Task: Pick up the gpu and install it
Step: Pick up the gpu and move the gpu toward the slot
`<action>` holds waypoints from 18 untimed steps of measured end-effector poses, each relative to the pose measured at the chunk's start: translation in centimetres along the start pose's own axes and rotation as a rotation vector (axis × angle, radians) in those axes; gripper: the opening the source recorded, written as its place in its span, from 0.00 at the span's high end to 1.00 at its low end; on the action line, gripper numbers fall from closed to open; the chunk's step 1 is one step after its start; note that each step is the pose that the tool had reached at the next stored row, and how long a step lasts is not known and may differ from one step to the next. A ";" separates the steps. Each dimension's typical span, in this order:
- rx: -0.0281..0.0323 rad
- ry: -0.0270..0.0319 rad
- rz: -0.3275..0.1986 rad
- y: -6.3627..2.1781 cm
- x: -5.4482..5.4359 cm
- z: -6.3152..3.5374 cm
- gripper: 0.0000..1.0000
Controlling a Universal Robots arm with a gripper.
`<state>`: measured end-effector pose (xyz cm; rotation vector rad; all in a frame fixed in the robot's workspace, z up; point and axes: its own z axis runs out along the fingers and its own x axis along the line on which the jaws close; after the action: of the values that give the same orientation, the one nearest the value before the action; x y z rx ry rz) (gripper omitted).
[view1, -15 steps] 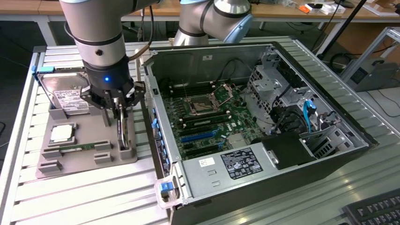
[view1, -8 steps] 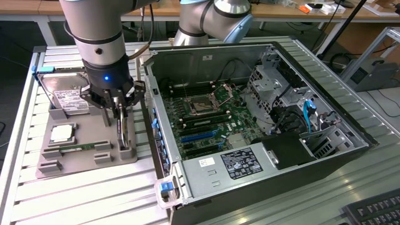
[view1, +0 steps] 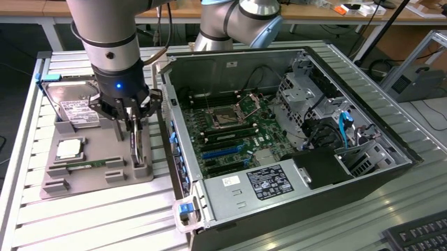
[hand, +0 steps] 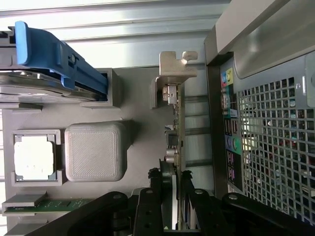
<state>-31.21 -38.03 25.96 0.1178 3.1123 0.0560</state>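
The jaws of the gripper (view1: 131,128) stand one on each side of the gpu (view1: 137,149), which stands on edge in its slot of the grey tray (view1: 98,180). They already pinch the card. The wrist view gives the card edge-on (hand: 178,132), its metal bracket (hand: 174,69) at the far end. In the exterior view, the hard drive (view1: 73,104) lies at 10 o'clock from the gripper, the processor (view1: 70,149) at 8 and the memory stick (view1: 80,166) just beyond. At 3 o'clock stands the open computer case (view1: 391,130), the blue slots (view1: 223,151) of its motherboard bare. By my reading the approach is made; lift, carry and seating are left.
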 end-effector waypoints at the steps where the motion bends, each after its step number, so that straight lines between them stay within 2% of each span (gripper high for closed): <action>1: 0.0000 0.0000 0.000 0.00 0.0 -0.01 0.73; 18: 0.0000 0.0001 0.000 0.01 0.0 -0.30 0.73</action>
<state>-31.21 -38.03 26.25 0.1179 3.1124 0.0560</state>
